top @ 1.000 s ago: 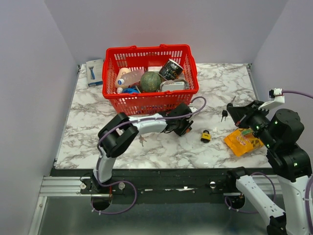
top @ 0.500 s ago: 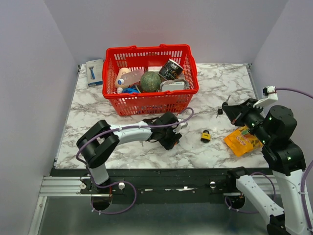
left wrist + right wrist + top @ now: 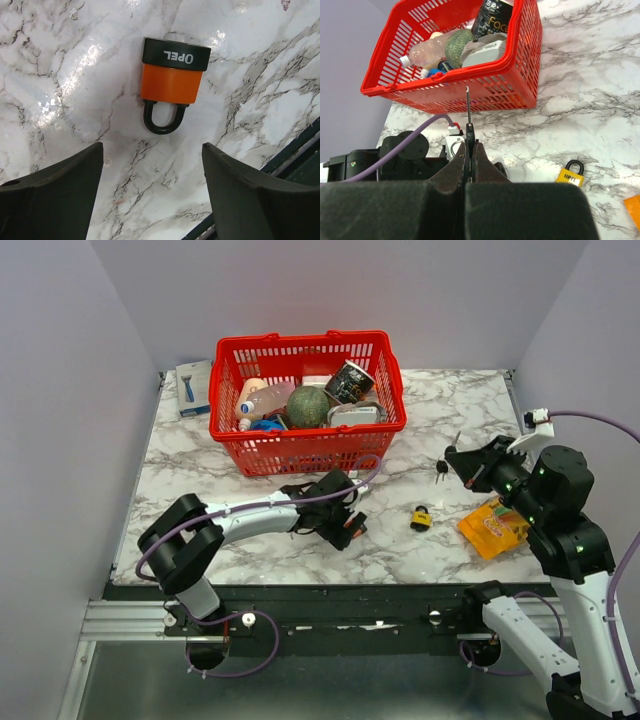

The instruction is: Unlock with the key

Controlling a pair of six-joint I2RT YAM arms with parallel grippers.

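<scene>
Fingers of the left gripper point(image 3: 151, 170) stand wide apart and empty over the orange padlock point(image 3: 172, 82), lying shackle-shut on the marble table point(image 3: 60, 75) at its near middle, while the right gripper point(image 3: 468, 145) pinches the key point(image 3: 468, 110) aloft well to the right, so insertion and turning look not yet done.

Padlock point(image 3: 172, 80) flat on marble point(image 3: 65, 65) (shackle toward hand point(image 3: 151, 149)); hand spread wide.

- I see the padlock point(image 3: 172, 75) with an orange body, a black band with pale lettering, and a black shackle.
- The key point(image 3: 468, 105) reads dark grey to me.
- The basket point(image 3: 300, 452) is red lattice.
- The table point(image 3: 450, 410) is white marble, grey-veined.
- The packet point(image 3: 493, 527) is orange.
</scene>
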